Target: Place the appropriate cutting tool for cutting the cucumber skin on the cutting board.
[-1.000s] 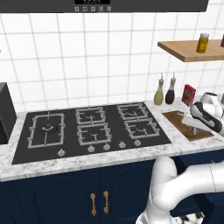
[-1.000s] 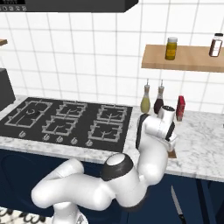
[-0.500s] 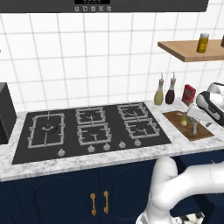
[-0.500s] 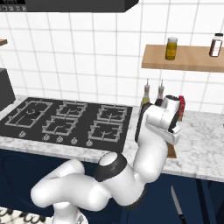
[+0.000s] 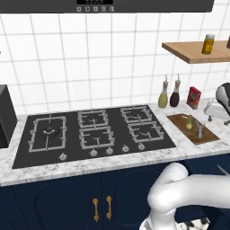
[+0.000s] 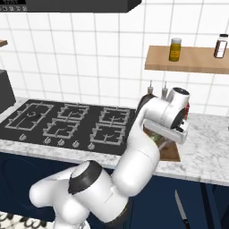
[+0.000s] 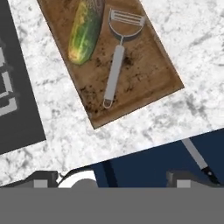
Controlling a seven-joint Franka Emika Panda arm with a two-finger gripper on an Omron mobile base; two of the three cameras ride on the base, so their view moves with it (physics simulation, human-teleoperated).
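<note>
Marble counter, dark brown wooden cutting board | slender grey metal peeler beside stubby yellow-green cucumber | light, stiff, grab mid-handle | gripper empty, fingers apart.

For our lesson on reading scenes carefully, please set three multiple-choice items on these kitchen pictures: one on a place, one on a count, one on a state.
1. Where does the peeler lie?
A. on the stove
B. on the cutting board
C. on the wall shelf

2. How many bottles stand by the wall beside the red box?
A. two
B. four
C. none

3. What does the hand hold?
A. the cucumber
B. the peeler
C. nothing

Answers:
1 B, the peeler rests flat on the brown board beside the cucumber.
2 A, a yellow-green bottle and a dark bottle stand there.
3 C, its fingertips are apart with nothing between them, above the board.
</note>
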